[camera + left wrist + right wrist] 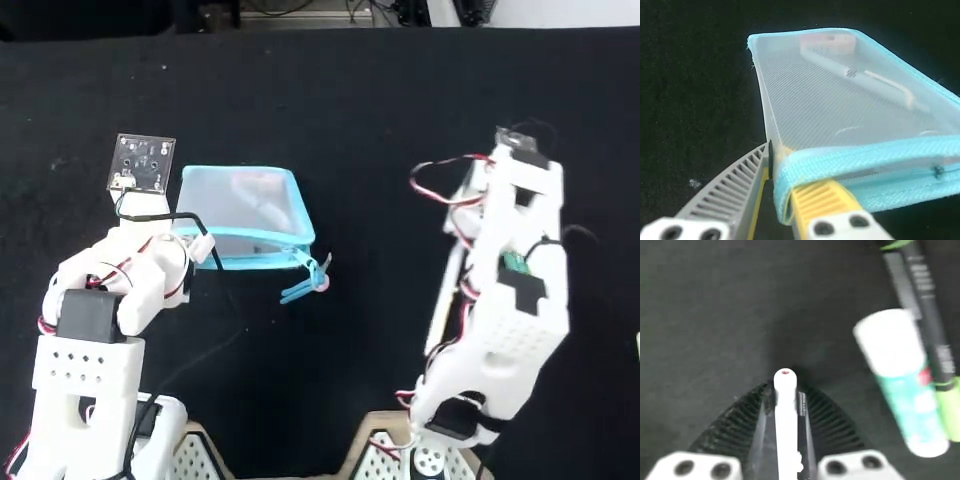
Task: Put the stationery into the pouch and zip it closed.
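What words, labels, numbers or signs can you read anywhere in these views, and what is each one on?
Nothing can be read clearly.
On the black marker: pale print along the barrel, too blurred to read.
On the glue stick: a green label with a red mark, too blurred to read.
On the pouch: no print visible.
On the white pen in the right gripper: no print visible.
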You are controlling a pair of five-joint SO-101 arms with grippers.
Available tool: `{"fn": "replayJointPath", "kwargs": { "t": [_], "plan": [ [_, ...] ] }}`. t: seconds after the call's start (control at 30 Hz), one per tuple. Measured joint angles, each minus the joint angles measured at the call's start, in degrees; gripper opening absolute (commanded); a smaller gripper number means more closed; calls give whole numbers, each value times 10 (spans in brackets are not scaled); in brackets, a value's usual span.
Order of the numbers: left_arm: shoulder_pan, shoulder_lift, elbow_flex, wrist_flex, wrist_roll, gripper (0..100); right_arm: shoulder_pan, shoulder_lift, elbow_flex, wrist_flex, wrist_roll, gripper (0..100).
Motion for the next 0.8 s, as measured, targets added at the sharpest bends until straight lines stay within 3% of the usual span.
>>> {"fn": "replayJointPath", "kwargs": {
  "t": [0.33,0.57,0.7,0.8],
  "plan": [
    [0,0,0,0,0,30,-205,-196,202,-99,56,11],
    [0,0,0,0,0,30,-250,-232,308,-230,96,36],
    [0,0,0,0,0,30,-251,-221,309,-244,97,131],
    [0,0,0,0,0,30,-251,-186,296,-234,99,133]
  ]
}}
